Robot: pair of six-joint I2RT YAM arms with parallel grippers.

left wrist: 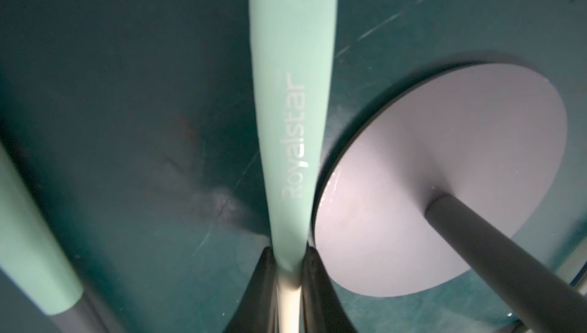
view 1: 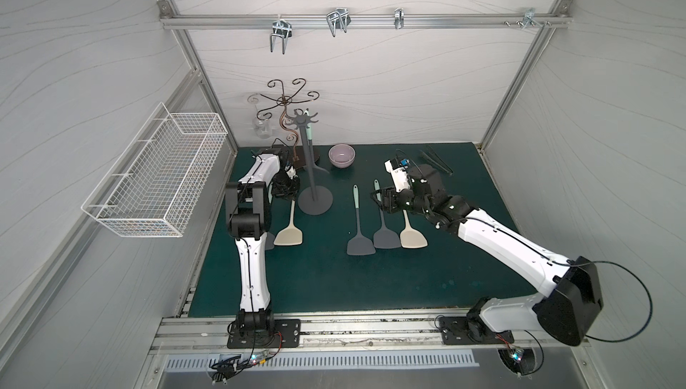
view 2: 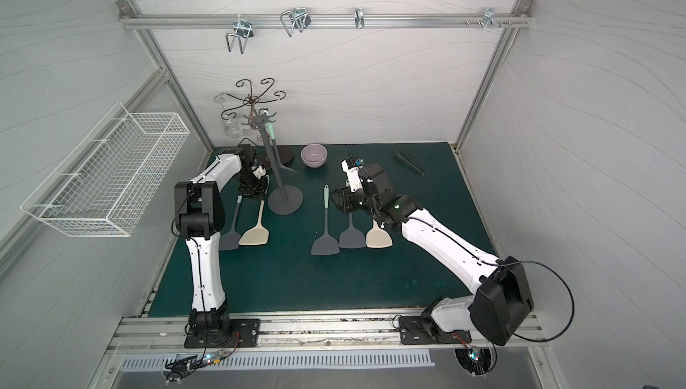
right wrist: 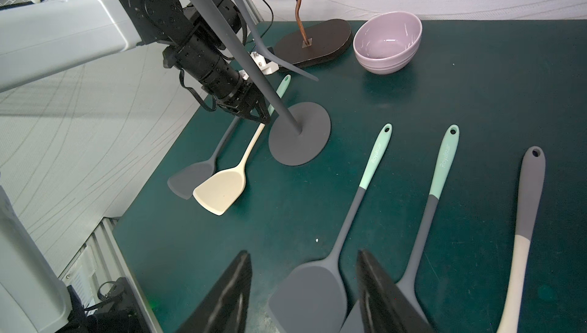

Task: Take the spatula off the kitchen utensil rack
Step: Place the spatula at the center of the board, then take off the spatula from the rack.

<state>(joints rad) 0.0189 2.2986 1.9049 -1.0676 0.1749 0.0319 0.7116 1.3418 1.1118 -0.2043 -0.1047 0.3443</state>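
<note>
Left fingers clasp the cream spatula beside the kitchen utensil rack

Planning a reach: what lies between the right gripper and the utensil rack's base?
One grey spatula with a mint handle, flat on the mat; both top views show it.
</note>
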